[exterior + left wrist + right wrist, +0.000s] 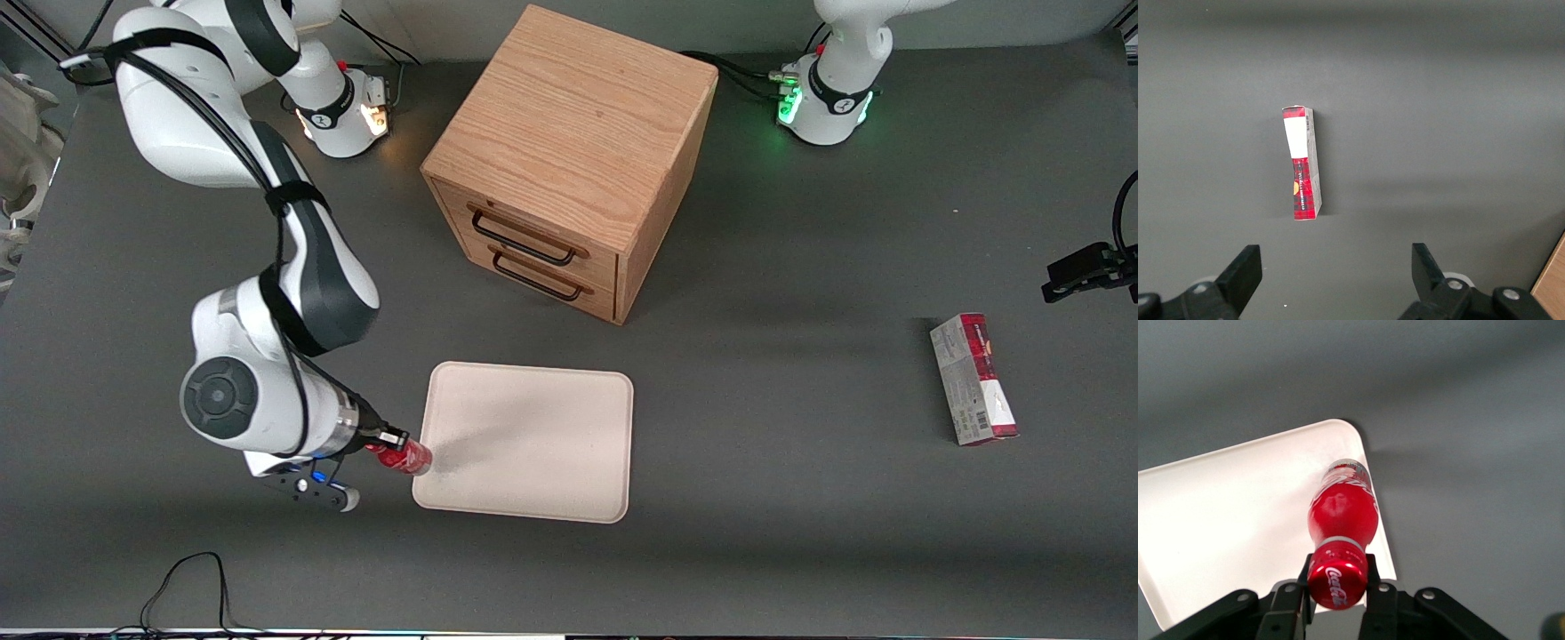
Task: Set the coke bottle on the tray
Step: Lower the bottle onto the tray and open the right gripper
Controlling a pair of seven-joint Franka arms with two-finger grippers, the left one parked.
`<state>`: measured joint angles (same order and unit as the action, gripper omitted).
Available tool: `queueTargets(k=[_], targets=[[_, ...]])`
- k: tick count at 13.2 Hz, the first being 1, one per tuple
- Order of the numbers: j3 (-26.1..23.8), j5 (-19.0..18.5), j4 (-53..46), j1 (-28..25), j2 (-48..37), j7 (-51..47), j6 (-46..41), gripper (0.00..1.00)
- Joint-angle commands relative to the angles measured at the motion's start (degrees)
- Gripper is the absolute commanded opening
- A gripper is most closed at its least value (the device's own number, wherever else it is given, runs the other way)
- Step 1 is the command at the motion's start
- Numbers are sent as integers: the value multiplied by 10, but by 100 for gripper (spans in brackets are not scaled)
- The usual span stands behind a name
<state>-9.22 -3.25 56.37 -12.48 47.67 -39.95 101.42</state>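
Observation:
My right gripper (391, 442) is shut on the coke bottle (404, 457), a small red bottle with white script lettering. It holds the bottle by its neck, just under the red cap, above the tray's edge at the working arm's end. In the right wrist view the gripper (1337, 577) clamps the bottle (1341, 510), whose silvery base hangs over the tray's corner (1238, 500). The tray (533, 444) is a large flat cream-white rectangle with rounded corners, lying nearer to the front camera than the wooden cabinet.
A wooden two-drawer cabinet (569, 160) stands farther from the front camera than the tray. A red-and-grey carton (973, 380) lies toward the parked arm's end of the table; it also shows in the left wrist view (1303, 162). A black cable (191, 578) lies near the table's front edge.

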Motion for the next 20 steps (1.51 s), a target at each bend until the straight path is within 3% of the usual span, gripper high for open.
queueTargets(k=[1,10,11,12,13,20], targets=[[6,-2,-31,-13,24,-20,12,0],[5,-36,-30,-28,52,-43,33,0],[5,-36,-30,-28,53,-43,33,15],[5,-36,-30,-28,53,-43,33,65],[5,-38,-29,-29,53,-41,33,98],[5,-47,-27,-29,49,-38,26,100]])
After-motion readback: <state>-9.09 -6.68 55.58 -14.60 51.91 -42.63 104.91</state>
